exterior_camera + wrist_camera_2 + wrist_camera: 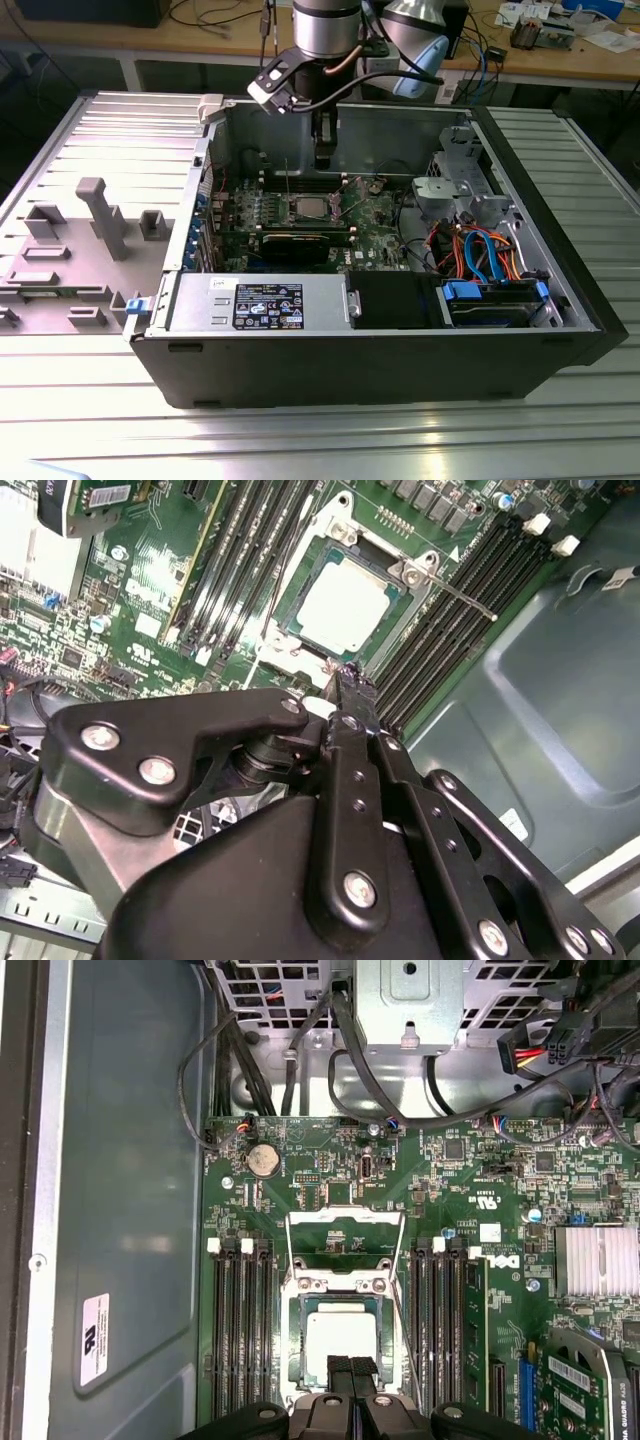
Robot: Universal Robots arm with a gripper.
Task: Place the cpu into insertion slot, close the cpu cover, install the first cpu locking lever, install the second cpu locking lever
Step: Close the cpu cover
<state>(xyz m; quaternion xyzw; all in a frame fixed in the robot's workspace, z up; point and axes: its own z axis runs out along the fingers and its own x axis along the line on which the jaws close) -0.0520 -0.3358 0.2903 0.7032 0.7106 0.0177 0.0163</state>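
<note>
The cpu (340,1333), a small square chip with a silver top, lies flat in the insertion slot (297,1307) on the green motherboard; it also shows in the second wrist view (345,605) and the exterior view (309,208). The cpu cover (345,1218), a thin metal frame, is swung open beyond the slot, with green board visible through its window. A thin locking lever (455,588) stands unlatched beside the socket. My gripper (350,1368) hovers at the slot's near edge, fingers shut together with nothing between them, seen too in the second wrist view (350,680) and the exterior view (323,158).
Long black memory slots (240,1330) flank the socket on both sides. A finned heatsink (598,1260), a drive cage (465,190) with coloured cables and the power supply (260,300) crowd the case. A grey fixture (100,215) sits on the exterior view's left.
</note>
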